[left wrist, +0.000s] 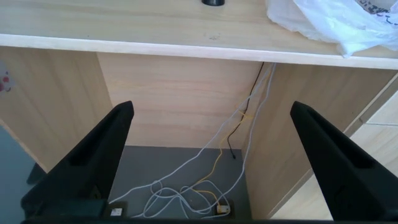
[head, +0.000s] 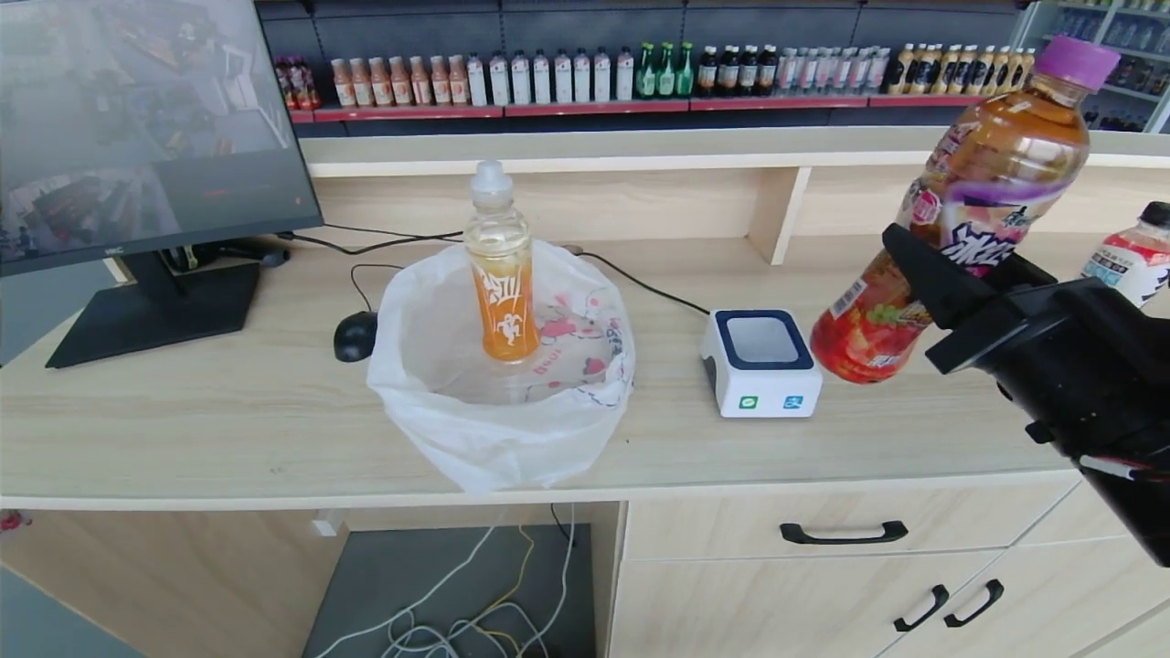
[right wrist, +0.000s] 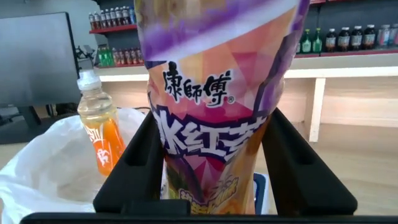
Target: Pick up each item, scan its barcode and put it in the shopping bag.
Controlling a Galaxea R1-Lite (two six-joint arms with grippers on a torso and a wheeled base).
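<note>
My right gripper (head: pixel 946 274) is shut on a tea bottle (head: pixel 969 201) with a purple cap and a purple and red label, held tilted in the air just right of the white barcode scanner (head: pixel 759 361). The right wrist view has the tea bottle (right wrist: pixel 214 112) close up between the black fingers (right wrist: pixel 134 165). A white shopping bag (head: pixel 498 393) sits open on the counter with an orange drink bottle (head: pixel 501 265) upright inside it. My left gripper (left wrist: pixel 211 162) hangs open in front of the counter edge, over loose cables.
A monitor (head: pixel 137 119) stands at the counter's left, and a black mouse (head: pixel 355 335) lies beside the bag. Another bottle (head: pixel 1129 256) with a black cap stands at the far right. Drawers (head: pixel 841 535) sit under the counter, and stocked shelves (head: pixel 640 78) run behind.
</note>
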